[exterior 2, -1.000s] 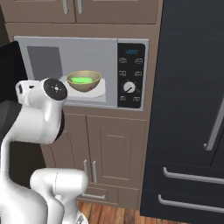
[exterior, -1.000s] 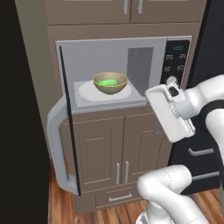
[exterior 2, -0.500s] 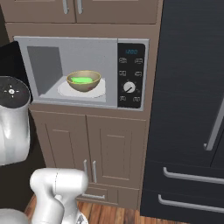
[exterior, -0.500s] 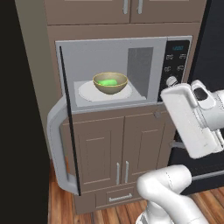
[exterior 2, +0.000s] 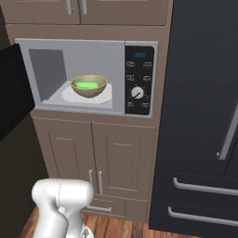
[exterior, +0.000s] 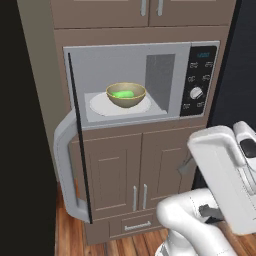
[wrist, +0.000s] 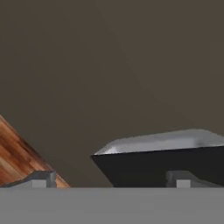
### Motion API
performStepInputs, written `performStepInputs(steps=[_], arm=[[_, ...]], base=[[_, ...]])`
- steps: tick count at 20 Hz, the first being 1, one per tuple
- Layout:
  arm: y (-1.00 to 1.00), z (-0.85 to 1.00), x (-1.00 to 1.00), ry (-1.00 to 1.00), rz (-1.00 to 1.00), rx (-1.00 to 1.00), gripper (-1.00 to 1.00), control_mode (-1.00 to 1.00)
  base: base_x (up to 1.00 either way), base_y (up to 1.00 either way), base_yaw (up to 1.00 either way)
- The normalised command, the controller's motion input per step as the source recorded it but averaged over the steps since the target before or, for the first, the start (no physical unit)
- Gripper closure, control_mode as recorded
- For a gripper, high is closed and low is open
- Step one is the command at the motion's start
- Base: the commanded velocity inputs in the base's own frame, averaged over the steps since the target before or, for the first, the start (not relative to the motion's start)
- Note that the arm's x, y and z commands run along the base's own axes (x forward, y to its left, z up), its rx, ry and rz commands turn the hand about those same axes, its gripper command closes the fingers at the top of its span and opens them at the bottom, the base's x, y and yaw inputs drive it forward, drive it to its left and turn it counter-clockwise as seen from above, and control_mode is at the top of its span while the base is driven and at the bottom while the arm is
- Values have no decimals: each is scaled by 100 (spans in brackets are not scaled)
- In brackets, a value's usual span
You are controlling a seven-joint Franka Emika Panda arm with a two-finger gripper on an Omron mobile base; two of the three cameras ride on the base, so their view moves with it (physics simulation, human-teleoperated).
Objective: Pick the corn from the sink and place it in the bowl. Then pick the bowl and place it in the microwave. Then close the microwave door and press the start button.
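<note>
The microwave [exterior: 200,80] [exterior 2: 139,79] stands open. Inside it, on the white turntable, sits the tan bowl [exterior: 127,102] [exterior 2: 89,92] with the green corn [exterior: 122,93] [exterior 2: 87,85] lying in it. The microwave door [exterior: 75,150] swings out to the left, seen edge-on, with its curved grey handle [exterior: 64,170] toward me; in the right base view it is a dark panel [exterior 2: 14,93]. My gripper [wrist: 113,181] is open and holds nothing, its fingertips [wrist: 41,178] wide apart before a dark, silver-edged slab. The white hand hangs low at the right, well back from the microwave.
A black fridge [exterior 2: 200,116] fills the right side next to the microwave. Brown cabinet doors [exterior: 125,175] sit under the microwave, above a wooden floor [exterior 2: 111,228]. More cabinets run above it.
The arm has drawn back from the microwave opening, sinking down and to the right. In the right base view it has dropped out to the left. The jaws stay open; bowl and corn have not moved.
</note>
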Motion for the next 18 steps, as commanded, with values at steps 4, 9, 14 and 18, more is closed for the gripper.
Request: performStepInputs(steps=[4,9,14,18], arm=[[64,-2,-53,0,0,0,-100,-100],[79,-2,-3,0,-4,0,-100,-100],[82,-13,3,0,-8,0,-100,-100],[88,-22,42,-1,-14,-5,-100,-100]], base=[[0,0,0],[0,0,0],[0,0,0],[0,0,0]])
